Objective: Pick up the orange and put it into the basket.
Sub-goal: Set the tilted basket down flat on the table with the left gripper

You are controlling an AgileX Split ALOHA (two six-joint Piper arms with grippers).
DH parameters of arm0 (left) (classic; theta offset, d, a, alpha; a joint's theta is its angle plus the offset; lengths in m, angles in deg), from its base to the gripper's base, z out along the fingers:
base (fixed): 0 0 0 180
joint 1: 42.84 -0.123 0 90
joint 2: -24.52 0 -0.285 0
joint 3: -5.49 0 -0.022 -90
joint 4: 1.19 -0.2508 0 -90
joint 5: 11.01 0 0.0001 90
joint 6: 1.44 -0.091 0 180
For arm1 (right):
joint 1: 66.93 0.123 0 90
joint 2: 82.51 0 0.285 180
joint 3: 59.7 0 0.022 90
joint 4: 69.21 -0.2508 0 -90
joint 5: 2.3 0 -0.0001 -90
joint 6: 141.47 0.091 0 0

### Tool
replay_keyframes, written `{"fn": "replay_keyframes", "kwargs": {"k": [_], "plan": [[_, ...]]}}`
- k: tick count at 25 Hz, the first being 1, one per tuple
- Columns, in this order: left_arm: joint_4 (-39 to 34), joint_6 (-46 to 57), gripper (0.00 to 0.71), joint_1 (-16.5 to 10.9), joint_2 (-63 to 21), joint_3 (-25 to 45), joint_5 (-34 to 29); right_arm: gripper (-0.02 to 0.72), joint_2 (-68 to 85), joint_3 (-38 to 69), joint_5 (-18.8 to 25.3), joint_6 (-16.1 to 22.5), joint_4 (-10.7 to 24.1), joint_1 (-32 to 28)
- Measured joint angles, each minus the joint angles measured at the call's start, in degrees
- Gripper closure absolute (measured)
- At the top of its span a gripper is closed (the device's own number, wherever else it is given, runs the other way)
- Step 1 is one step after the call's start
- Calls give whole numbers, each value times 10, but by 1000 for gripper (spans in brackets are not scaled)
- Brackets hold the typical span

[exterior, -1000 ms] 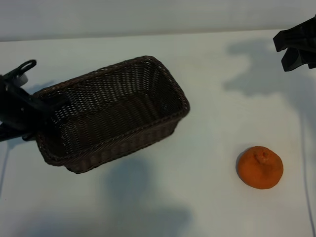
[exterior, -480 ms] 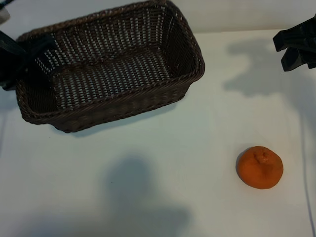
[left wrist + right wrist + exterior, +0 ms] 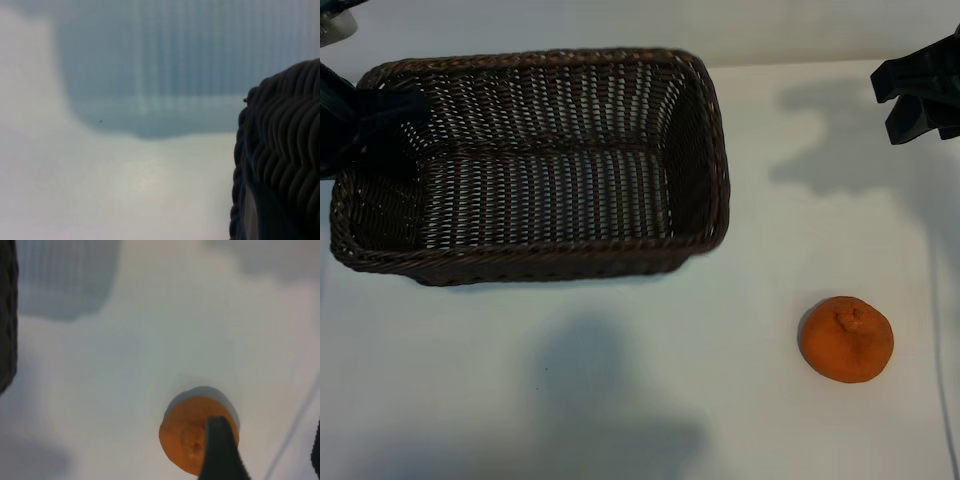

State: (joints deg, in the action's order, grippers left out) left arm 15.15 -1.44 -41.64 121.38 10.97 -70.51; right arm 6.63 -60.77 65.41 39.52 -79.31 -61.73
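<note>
Dark brown wicker fills the upper left of the exterior view: the basket (image 3: 530, 165) is lifted clear of the white table (image 3: 650, 400), with its shadow lying on the surface below it, nearer the camera. Its open mouth faces up toward the camera and nothing lies inside. The left gripper (image 3: 370, 125) holds the basket by its short end wall on the side farthest from the orange, its jaws pinching the woven rim; one dark finger shows inside the wall, against the weave. In the left wrist view, the braided rim of the basket (image 3: 280, 150) sits right against the camera, with the table and a soft shadow beyond it.

The orange (image 3: 847, 339) rests on the table, well apart from the basket, off its far corner on the side nearer the camera, stem bump up. It touches nothing but the table.

The right gripper (image 3: 920, 100) hangs above the table, well away from the basket's right end wall and farther from the camera than the orange. Its jaws are spread and carry nothing. In the right wrist view the orange (image 3: 192, 432) lies below and beyond the right gripper's dark fingertip (image 3: 220, 450), which crosses in front of the fruit without my being able to tell any contact.
</note>
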Motion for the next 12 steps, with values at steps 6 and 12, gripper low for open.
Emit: {"fn": "replay_keyframes", "kwargs": {"k": [6, 12], "plan": [[2, -40, 555, 0, 12, 0, -10, 270, 0, 0, 0, 0, 0, 0], [52, -56, 555, 0, 40, -16, -16, 270, 0, 0, 0, -1, 0, 0]]}}
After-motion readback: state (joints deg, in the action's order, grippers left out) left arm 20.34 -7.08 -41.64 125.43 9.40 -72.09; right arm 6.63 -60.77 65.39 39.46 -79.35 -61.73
